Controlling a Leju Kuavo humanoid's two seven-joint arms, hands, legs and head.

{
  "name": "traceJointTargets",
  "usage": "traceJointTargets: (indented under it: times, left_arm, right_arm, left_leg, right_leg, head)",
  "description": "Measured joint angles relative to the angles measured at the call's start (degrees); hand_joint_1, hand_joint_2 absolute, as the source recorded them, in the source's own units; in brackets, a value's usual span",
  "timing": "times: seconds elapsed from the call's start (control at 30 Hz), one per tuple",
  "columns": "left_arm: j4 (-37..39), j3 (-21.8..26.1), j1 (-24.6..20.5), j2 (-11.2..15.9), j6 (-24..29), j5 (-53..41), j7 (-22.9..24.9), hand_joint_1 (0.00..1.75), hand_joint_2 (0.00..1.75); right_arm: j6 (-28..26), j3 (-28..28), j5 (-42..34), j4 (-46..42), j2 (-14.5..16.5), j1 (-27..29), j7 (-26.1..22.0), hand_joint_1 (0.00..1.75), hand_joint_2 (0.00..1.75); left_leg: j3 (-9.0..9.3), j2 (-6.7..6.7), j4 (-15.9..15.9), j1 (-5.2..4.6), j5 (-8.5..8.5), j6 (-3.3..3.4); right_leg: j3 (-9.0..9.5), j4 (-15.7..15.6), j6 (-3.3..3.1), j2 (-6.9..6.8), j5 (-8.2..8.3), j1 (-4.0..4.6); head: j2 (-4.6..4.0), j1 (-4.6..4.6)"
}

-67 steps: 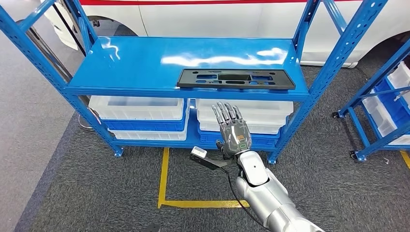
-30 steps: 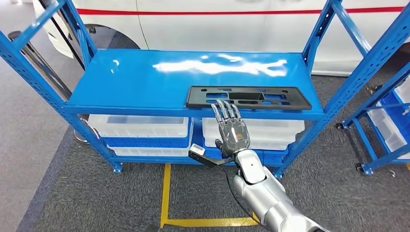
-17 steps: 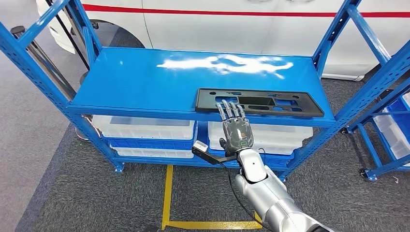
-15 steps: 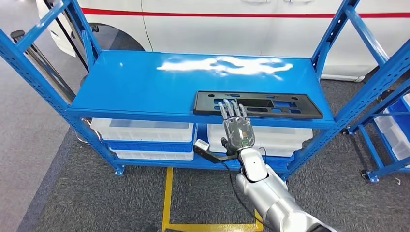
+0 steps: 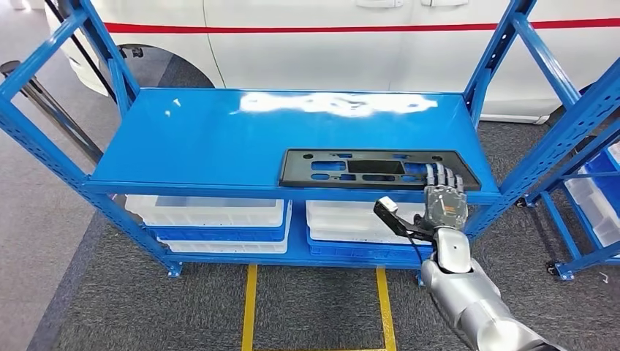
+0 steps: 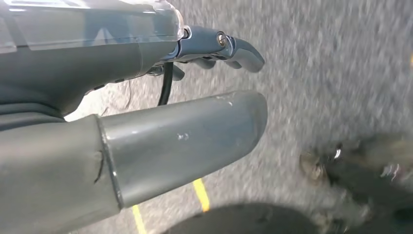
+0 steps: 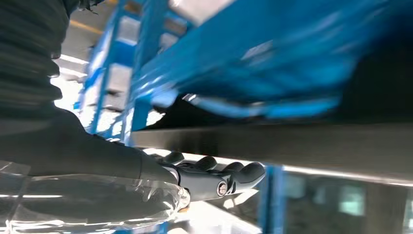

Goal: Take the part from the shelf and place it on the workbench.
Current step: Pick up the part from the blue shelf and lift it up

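The part [image 5: 374, 178] is a long flat black plastic panel with cut-outs, lying near the front right edge of the blue shelf's [image 5: 219, 139] upper deck. My right hand [image 5: 444, 199] is raised in front of the shelf edge, fingers straight and apart, with its fingertips [image 5: 442, 175] over the panel's right end; contact is unclear. The right wrist view is blurred, with the fingers [image 7: 214, 174] just beside the panel's dark edge [image 7: 292, 141]. My left hand [image 6: 122, 97] hangs over the grey floor holding nothing, its thumb [image 6: 195, 131] held straight.
White and blue bins [image 5: 212, 212] fill the lower level of the shelf. A white car [image 5: 329, 44] stands close behind it. Another blue rack [image 5: 585, 183] stands to the right. Yellow lines [image 5: 250, 307] mark the grey carpet in front.
The camera has shifted as I move. My right hand has gone from the panel's left-middle to its right end and reaches a little further over it.
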Motion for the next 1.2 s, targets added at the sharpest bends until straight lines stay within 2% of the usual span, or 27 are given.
traceJointTargets:
  times: [0.07, 0.13, 0.17, 0.2, 0.27, 0.3, 0.33, 0.37, 0.4, 0.43, 0.47, 0.5, 0.57, 0.67, 0.73, 0.8, 0.83, 0.87, 0.9, 0.93, 1.0, 1.03, 1.13, 1.2]
  left_arm:
    - [0.14, -0.03, -0.17, 0.2, -0.02, -0.2, 0.16, 0.0, 0.0]
    - [0.14, -0.13, -0.27, 0.25, -0.07, -0.38, 0.25, 0.0, 0.0]
    - [0.15, -0.2, -0.24, 0.26, -0.09, -0.45, 0.26, 0.0, 0.0]
    - [0.15, -0.27, -0.25, 0.26, -0.1, -0.48, 0.28, 0.0, 0.0]
    - [0.16, -0.37, -0.28, 0.3, -0.1, -0.54, 0.29, 0.0, 0.0]
    - [0.16, -0.41, -0.32, 0.33, -0.13, -0.55, 0.29, 0.0, 0.0]
    - [0.16, -0.45, -0.31, 0.37, -0.16, -0.56, 0.29, 0.0, 0.0]
    - [0.16, -0.48, -0.27, 0.39, -0.18, -0.52, 0.28, 0.0, 0.0]
    - [0.16, -0.5, -0.25, 0.36, -0.1, -0.36, 0.26, 0.0, 0.0]
    - [0.16, -0.51, -0.28, 0.22, 0.27, -0.08, 0.27, 0.0, 0.0]
    - [0.16, -0.49, -0.46, -0.06, 0.85, 0.27, 0.36, 0.0, 0.0]
    - [0.16, -0.45, -0.76, -0.52, 1.61, 0.6, 0.6, 0.0, 0.0]
    - [0.16, -0.34, -1.57, -1.72, 2.98, 1.03, 1.28, 0.0, 0.0]
    - [0.15, -0.3, -2.22, -2.97, 3.66, 1.27, 1.81, 0.0, 0.0]
    - [0.14, -0.3, -2.32, -3.39, 3.61, 1.32, 1.79, 0.0, 0.0]
    - [0.14, -0.29, -2.32, -3.57, 3.57, 1.34, 1.72, 0.0, 0.0]
    - [0.14, -0.28, -2.24, -3.58, 3.57, 1.35, 1.69, 0.0, 0.0]
    - [0.14, -0.26, -2.15, -3.59, 3.57, 1.39, 1.68, 0.0, 0.0]
    - [0.14, -0.23, -2.07, -3.59, 3.58, 1.46, 1.65, 0.0, 0.0]
    - [0.14, -0.17, -2.05, -3.59, 3.58, 1.55, 1.61, 0.0, 0.0]
    - [0.14, 0.05, -2.13, -3.6, 3.6, 1.69, 1.5, 0.0, 0.0]
    - [0.14, 0.17, -2.19, -3.64, 3.6, 1.71, 1.46, 0.0, 0.0]
    - [0.14, 0.55, -2.17, -3.8, 3.66, 1.79, 1.45, 0.0, 0.0]
    - [0.15, 0.75, -2.05, -3.86, 3.73, 1.87, 1.47, 0.0, 0.0]
  right_arm:
    - [-0.3, -1.02, 0.02, 0.12, -1.56, 0.24, 0.28, 0.0, 1.75]
    - [-0.39, -1.98, 0.02, 0.13, -2.68, 0.55, 0.39, 0.0, 1.75]
    - [-0.44, -2.44, 0.02, 0.12, -3.14, 0.65, 0.45, 0.0, 1.75]
    - [-0.48, -2.83, 0.03, 0.1, -3.51, 0.76, 0.5, 0.0, 1.75]
    - [-0.53, -3.53, 0.09, 0.12, -4.28, 1.22, 0.54, 0.0, 1.75]
    - [-0.54, -3.82, 0.16, 0.13, -4.56, 1.6, 0.54, 0.0, 1.75]
    - [-0.54, -4.11, 0.3, 0.14, -4.82, 2.03, 0.51, 0.0, 1.75]
    - [-0.55, -4.39, 0.6, 0.09, -4.95, 2.4, 0.37, 0.0, 1.75]
    - [-0.55, -4.67, 1.08, 0.0, -5.02, 2.61, 0.1, 0.0, 1.75]
    - [-0.55, -4.91, 1.8, -0.11, -4.97, 2.67, -0.18, 0.0, 1.75]
    - [-0.53, -5.09, 2.66, -0.22, -4.71, 2.55, -0.36, 0.0, 1.75]
    - [-0.51, -5.18, 3.53, -0.27, -4.23, 2.27, -0.29, 0.0, 1.75]
    - [-0.44, -5.19, 5.02, -0.2, -2.83, 1.65, 0.47, 0.0, 1.75]
    - [-0.41, -5.19, 6.04, -0.02, -0.95, 1.22, 1.3, 0.0, 1.75]
    - [-0.45, -5.19, 6.14, 0.0, -0.2, 1.02, 1.23, 0.0, 1.75]
    - [-0.48, -5.19, 6.14, 0.06, 0.18, 0.88, 1.0, 0.0, 1.75]
    - [-0.5, -5.19, 6.14, 0.12, 0.36, 0.87, 0.86, 0.0, 1.75]
    - [-0.51, -5.19, 6.14, 0.2, 0.48, 0.86, 0.76, 0.0, 1.75]
    - [-0.53, -5.19, 6.15, 0.26, 0.6, 0.86, 0.66, 0.0, 1.75]
    - [-0.55, -5.19, 6.2, 0.3, 0.74, 0.85, 0.59, 0.0, 1.75]
    - [-0.57, -5.21, 6.51, 0.26, 1.04, 0.84, 0.31, 0.0, 1.75]
    - [-0.58, -5.26, 6.85, 0.04, 1.17, 0.94, 0.04, 0.0, 1.75]
    - [-0.61, -5.59, 8.39, -2.01, 1.69, 1.98, -1.85, 0.0, 1.75]
    - [-0.63, -5.73, 9.65, -4.22, 2.27, 3.05, -3.46, 0.0, 1.75]
  left_leg:
    - [0.71, -0.08, -1.57, -0.26, -0.49, 0.7]
    - [1.25, -0.1, -2.23, -0.08, -0.7, 1.43]
    - [1.67, -0.06, -2.57, 0.03, -0.76, 1.81]
    - [2.06, -0.03, -2.88, 0.15, -0.82, 2.16]
    - [2.4, -0.03, -2.97, 0.12, -1.11, 2.63]
    - [2.51, -0.09, -2.93, 0.11, -1.29, 2.74]
    - [2.69, -0.15, -2.86, 0.1, -1.51, 2.77]
    - [2.93, -0.21, -2.77, 0.1, -1.78, 2.73]
    - [3.25, -0.25, -2.64, 0.1, -2.1, 2.63]
    - [3.59, -0.27, -2.49, 0.1, -2.46, 2.46]
    - [3.8, -0.27, -2.34, 0.0, -2.82, 2.21]
    - [3.87, -0.27, -2.21, -0.09, -3.08, 1.92]
    - [3.86, -0.23, -2.23, -0.27, -3.29, 1.29]
    - [3.79, -0.15, -1.33, -0.17, -4.23, 0.38]
    - [1.52, -0.09, 3.64, -0.03, -6.82, -0.04]
    - [-2.57, -0.08, 11.19, 0.0, -9.66, -0.24]
    - [-4.12, -0.08, 13.6, 0.0, -9.98, -0.28]
    - [-4.72, -0.08, 13.99, 0.0, -9.21, -0.25]
    - [-4.19, -0.08, 12.13, -0.01, -7.38, -0.14]
    - [-2.65, -0.07, 8.34, -0.02, -4.85, 0.07]
    - [0.71, -0.08, 1.04, -0.22, -1.76, 0.56]
    - [1.68, -0.11, -1.04, -0.35, -1.28, 0.76]
    - [2.16, -0.09, -2.12, -0.38, -1.49, 1.24]
    - [2.58, 0.0, -2.7, -0.27, -1.36, 1.35]
  right_leg:
    - [-0.08, 0.01, 0.65, 0.08, -0.25, 0.16]
    - [0.06, 0.09, 1.28, 0.03, -0.69, 0.09]
    - [-0.3, 1.14, 1.59, -0.01, -1.36, 0.03]
    - [-1.34, 3.34, 1.86, -0.03, -2.46, -0.06]
    - [-5.41, 10.41, 2.28, -0.06, -5.08, -0.23]
    - [-7.6, 13.62, 2.46, -0.07, -5.79, -0.29]
    - [-9.08, 15.29, 2.58, -0.07, -5.53, -0.36]
    - [-9.57, 14.97, 2.65, -0.08, -4.2, -0.43]
    - [-8.93, 12.49, 2.66, -0.09, -1.91, -0.53]
    - [-7.6, 8.7, 2.6, -0.09, 0.61, -0.62]
    - [-6.16, 5.23, 2.5, -0.06, 2.39, -0.57]
    - [-5.06, 2.59, 2.31, -0.01, 3.39, -0.48]
    - [-4.35, 0.95, 1.82, 0.12, 3.24, -0.2]
    - [-3.86, 0.45, 0.72, 0.18, 3.03, -0.47]
    - [-3.33, 0.19, -0.02, 0.07, 2.85, -0.54]
    - [-3.07, 0.21, -0.46, -0.08, 2.54, -0.35]
    - [-2.94, 0.24, -0.54, -0.11, 2.4, -0.25]
    - [-2.77, 0.27, -0.57, -0.11, 2.24, -0.19]
    - [-2.54, 0.31, -0.53, -0.08, 2.06, -0.16]
    - [-2.22, 0.35, -0.44, -0.04, 1.83, -0.14]
    - [-1.75, 0.5, -0.08, 0.03, 1.34, 0.02]
    - [-1.7, 0.52, 0.18, 0.05, 1.22, 0.07]
    - [-1.79, 0.28, 0.92, 0.21, 1.2, 0.12]
    - [-1.44, -0.16, 0.8, 0.27, 1.39, 0.29]
  head:
    - [0.0, 0.02]
    - [0.0, 0.06]
    - [0.0, 0.1]
    - [0.0, 0.14]
    - [0.0, 0.21]
    - [0.0, 0.21]
    - [0.0, 0.21]
    - [0.0, 0.21]
    - [0.0, 0.21]
    - [0.0, 0.22]
    - [0.0, 0.22]
    - [0.0, 0.22]
    - [0.0, 0.19]
    - [0.0, 0.11]
    - [0.0, -0.03]
    - [0.0, -0.12]
    - [0.0, -0.11]
    - [0.0, -0.11]
    - [0.0, -0.12]
    - [0.0, -0.11]
    - [0.0, -0.09]
    - [0.0, -0.05]
    - [0.0, -0.02]
    - [0.0, 0.18]
